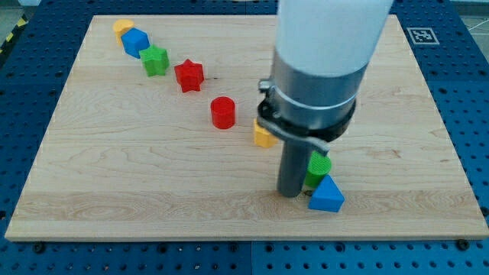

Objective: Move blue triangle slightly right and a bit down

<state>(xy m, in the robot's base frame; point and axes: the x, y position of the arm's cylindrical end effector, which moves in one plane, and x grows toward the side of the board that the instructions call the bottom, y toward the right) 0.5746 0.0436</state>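
Observation:
The blue triangle (327, 195) lies near the view's bottom, right of centre, on the wooden board (114, 176). A green block (318, 168) touches it from the upper left and is partly hidden by the rod. My tip (289, 193) rests on the board just left of the blue triangle, close to its left edge. The arm's wide grey and white body hangs above and hides the board behind it.
A yellow block (263, 137) peeks out left of the rod. A red cylinder (223, 112), a red star (189, 75), a green star-like block (155, 59), a blue block (135, 41) and a yellow block (122, 27) run in a diagonal toward the view's top left.

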